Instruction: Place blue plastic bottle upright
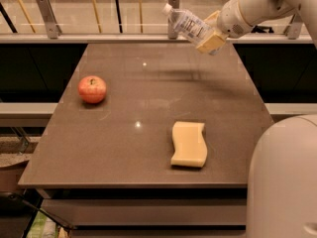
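While aloft, bottle [185, 22] seemingly in pincer [209, 36]

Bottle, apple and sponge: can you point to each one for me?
blue plastic bottle [187, 24]: camera view, on its label.
apple [92, 89]: camera view, front skin.
sponge [189, 144]: camera view, top face.
gripper [208, 36]: camera view, between its fingertips, holding the bottle above the table's [124, 148] far side.
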Controlling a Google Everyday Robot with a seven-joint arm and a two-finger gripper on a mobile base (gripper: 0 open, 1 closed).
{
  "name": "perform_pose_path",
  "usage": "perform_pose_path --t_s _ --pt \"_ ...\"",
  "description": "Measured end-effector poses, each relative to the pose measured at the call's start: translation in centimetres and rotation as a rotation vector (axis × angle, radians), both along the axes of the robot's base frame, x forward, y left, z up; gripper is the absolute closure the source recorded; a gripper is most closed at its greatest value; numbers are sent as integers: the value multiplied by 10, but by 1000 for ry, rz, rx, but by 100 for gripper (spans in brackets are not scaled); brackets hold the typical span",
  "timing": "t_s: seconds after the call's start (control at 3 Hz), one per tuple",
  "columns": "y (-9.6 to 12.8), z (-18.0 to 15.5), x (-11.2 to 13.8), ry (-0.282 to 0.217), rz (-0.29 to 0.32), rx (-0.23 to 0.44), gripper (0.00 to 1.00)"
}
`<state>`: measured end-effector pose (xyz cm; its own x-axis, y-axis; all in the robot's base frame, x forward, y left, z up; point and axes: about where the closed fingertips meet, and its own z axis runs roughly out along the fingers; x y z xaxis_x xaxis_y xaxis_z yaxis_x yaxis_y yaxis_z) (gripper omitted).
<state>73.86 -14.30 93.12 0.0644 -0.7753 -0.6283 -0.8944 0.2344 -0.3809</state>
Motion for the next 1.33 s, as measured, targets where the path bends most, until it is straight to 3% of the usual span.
perform_pose_path --t_s 0.67,1.33 --pt "1 14 6 -77 74 131 100" --pt "3 12 4 -93 110 232 100"
